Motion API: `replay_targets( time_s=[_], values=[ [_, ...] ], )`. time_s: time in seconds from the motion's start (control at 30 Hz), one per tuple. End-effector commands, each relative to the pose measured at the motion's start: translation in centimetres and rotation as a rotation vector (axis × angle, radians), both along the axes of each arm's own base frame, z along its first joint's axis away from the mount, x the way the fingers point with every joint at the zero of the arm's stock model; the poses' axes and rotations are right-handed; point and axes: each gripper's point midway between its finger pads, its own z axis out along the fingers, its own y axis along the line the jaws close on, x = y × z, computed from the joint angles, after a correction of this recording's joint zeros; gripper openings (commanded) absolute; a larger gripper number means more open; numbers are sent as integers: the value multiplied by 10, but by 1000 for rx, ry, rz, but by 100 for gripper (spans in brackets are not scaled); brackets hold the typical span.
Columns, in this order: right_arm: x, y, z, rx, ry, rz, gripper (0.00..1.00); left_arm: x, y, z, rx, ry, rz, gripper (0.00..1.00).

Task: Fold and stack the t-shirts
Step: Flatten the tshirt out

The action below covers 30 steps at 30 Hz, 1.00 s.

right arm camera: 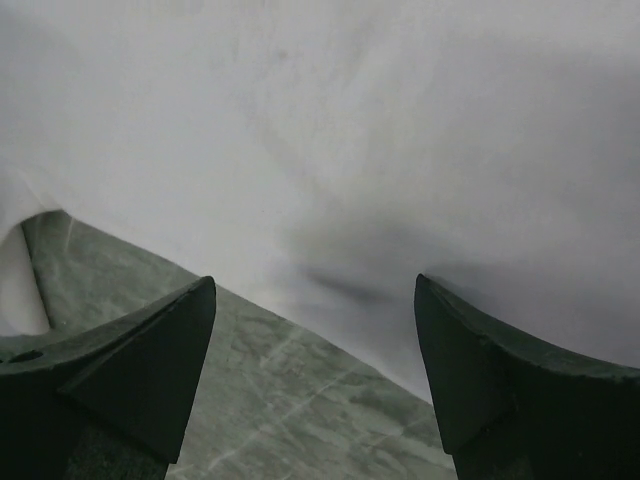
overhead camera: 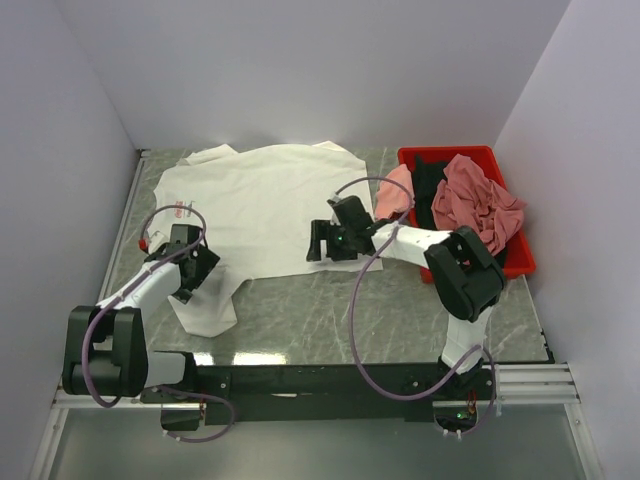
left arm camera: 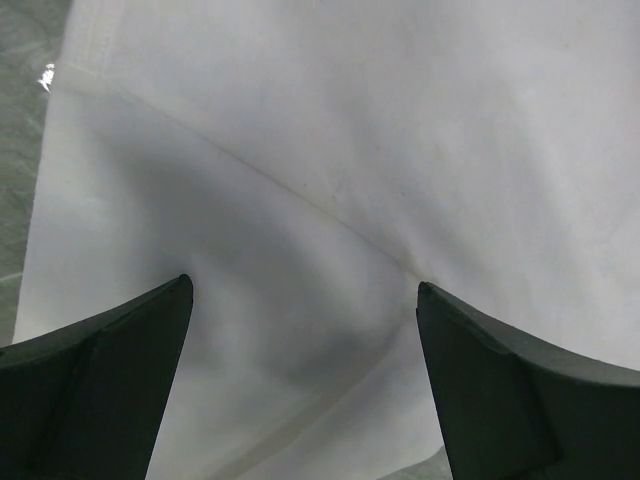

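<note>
Your white tee [overhead camera: 265, 195] was spread flat over the back-left of the worktop [overhead camera: 400, 320], with the red print [overhead camera: 181, 209] peeking out at its left edge. Both pincers were released, nothing in them. The left pincer [left arm camera: 305, 330] hovered wide open right over the cloth by a seam on the tee's left side. The right pincer [right arm camera: 315, 330] was open over the near hem, where cloth met worktop. The rose tee [overhead camera: 480, 200], black tee [overhead camera: 428, 185] and pink tee [overhead camera: 397, 190] were heaped in the red bin [overhead camera: 515, 265] on the right.
</note>
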Motion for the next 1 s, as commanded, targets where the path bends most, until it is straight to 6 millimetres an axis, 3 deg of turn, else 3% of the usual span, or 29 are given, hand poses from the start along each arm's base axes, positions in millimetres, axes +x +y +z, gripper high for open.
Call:
replay_targets(
  time_s=[0.0,0.2,0.4,0.53,0.73,0.83,0.93,0.97],
  values=[
    [-11,-35,-22,-53,71,-72,87,3,6,-1,2,-6,5,99],
    [-17,-55,-30,-76,86,-109,87,4,13,-2,14,-4,9,100],
    [2,-68,-24,-86,59,-157,87,13,8,-4,0,-21,-36,99],
    [8,-75,-24,-99,61,-176,87,15,17,-6,46,26,-16,100],
    [-5,-65,-12,-83,63,-105,87,20,24,2,67,74,24,99],
    [-9,-59,8,-81,17,-86,87,11,33,17,95,46,95,100],
    [-3,-68,43,-109,-50,-114,87,6,48,55,146,-72,186,99],
    [6,-74,63,-119,-114,-149,88,5,51,63,156,-91,204,99]
  ],
)
